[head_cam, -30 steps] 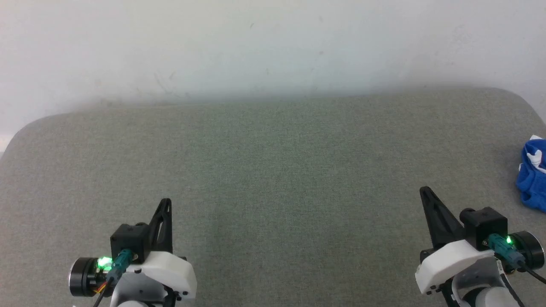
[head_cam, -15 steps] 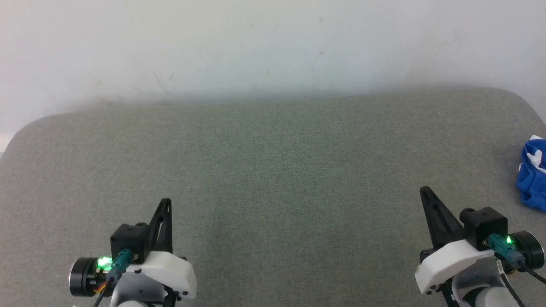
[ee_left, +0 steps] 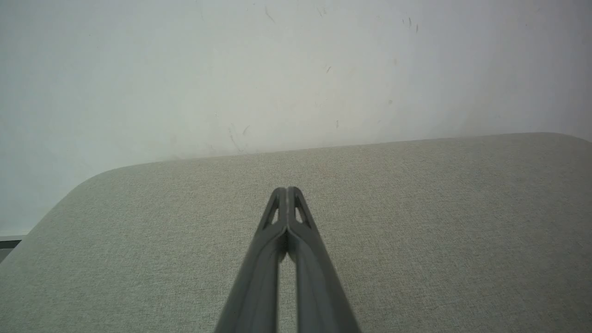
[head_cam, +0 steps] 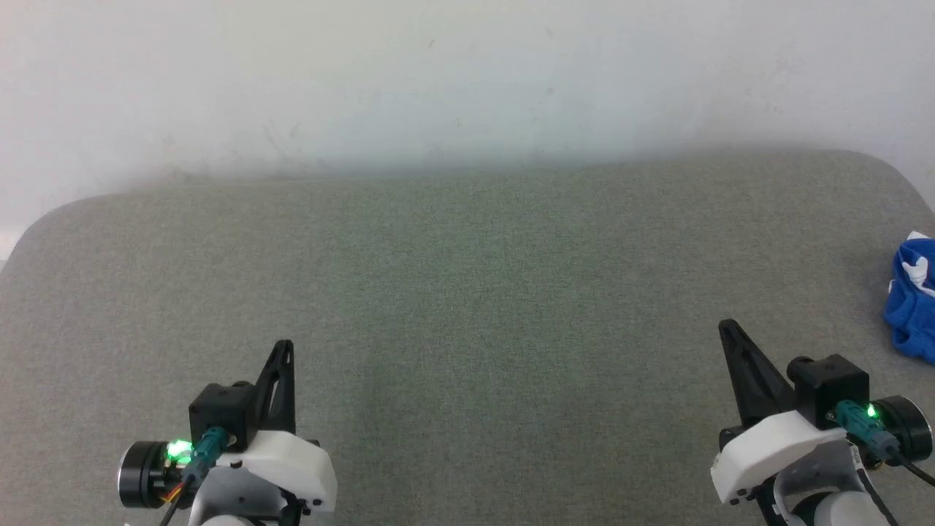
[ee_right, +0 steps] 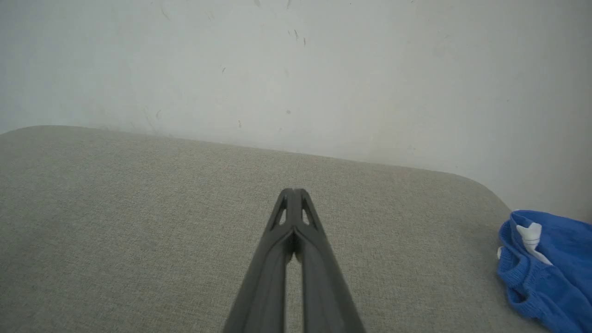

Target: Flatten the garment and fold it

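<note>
The bright blue garment [head_cam: 913, 303] lies bunched at the far right edge of the grey padded surface, partly cut off by the head view's border. In the right wrist view the garment [ee_right: 548, 268] shows a ribbed waistband and a white patch at the lower right. My right gripper [head_cam: 724, 326] sits shut and empty at the lower right, well left of the cloth; its fingertips [ee_right: 293, 192] meet. My left gripper [head_cam: 285, 345] rests shut and empty at the lower left, tips together in the left wrist view [ee_left: 287, 190].
The grey fabric surface [head_cam: 467, 292] spans the view with rounded far corners. A white wall [head_cam: 467, 73] rises right behind its far edge. Wide bare fabric lies between the two grippers.
</note>
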You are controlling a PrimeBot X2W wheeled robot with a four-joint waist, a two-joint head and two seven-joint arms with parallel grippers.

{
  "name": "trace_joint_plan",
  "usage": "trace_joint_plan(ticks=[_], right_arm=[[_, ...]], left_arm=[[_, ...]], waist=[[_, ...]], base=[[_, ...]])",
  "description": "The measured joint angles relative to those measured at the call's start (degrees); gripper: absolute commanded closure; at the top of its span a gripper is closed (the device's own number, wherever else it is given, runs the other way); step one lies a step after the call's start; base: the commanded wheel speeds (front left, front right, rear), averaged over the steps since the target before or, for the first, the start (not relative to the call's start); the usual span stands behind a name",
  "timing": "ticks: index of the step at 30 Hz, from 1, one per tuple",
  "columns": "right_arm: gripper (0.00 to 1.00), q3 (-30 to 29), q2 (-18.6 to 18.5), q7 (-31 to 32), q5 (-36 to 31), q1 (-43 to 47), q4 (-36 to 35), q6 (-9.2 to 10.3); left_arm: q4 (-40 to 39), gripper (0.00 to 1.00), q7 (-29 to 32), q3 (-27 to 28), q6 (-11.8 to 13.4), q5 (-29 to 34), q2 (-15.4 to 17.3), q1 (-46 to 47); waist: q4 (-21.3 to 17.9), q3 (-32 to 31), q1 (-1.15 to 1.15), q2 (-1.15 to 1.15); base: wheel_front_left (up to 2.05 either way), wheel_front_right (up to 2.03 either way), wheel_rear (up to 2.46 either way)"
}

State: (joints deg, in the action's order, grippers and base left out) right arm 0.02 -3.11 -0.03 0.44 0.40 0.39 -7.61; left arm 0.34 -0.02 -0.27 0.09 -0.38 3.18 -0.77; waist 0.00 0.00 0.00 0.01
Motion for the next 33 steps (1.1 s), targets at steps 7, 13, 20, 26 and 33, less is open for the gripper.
trace_joint_plan(ticks=[7,13,20,26,33], right_arm=[[1.0,0.0,0.0,0.0,0.0,0.0,0.0,0.0],[1.0,0.0,0.0,0.0,0.0,0.0,0.0,0.0],[1.0,0.0,0.0,0.0,0.0,0.0,0.0,0.0],[1.0,0.0,0.0,0.0,0.0,0.0,0.0,0.0],[1.0,0.0,0.0,0.0,0.0,0.0,0.0,0.0]], left_arm=[[0.0,1.0,0.0,0.0,0.0,0.0,0.0,0.0],[0.0,1.0,0.0,0.01,0.0,0.0,-0.01,0.0],[0.0,1.0,0.0,0.01,0.0,0.0,-0.01,0.0],[0.0,1.0,0.0,0.01,0.0,0.0,-0.01,0.0],[0.0,1.0,0.0,0.01,0.0,0.0,-0.01,0.0]], waist=[[0.0,0.0,0.0,0.0],[0.0,0.0,0.0,0.0],[0.0,0.0,0.0,0.0],[0.0,0.0,0.0,0.0],[0.0,0.0,0.0,0.0]], base=[[0.0,0.0,0.0],[0.0,0.0,0.0],[0.0,0.0,0.0],[0.0,0.0,0.0],[0.0,0.0,0.0]])
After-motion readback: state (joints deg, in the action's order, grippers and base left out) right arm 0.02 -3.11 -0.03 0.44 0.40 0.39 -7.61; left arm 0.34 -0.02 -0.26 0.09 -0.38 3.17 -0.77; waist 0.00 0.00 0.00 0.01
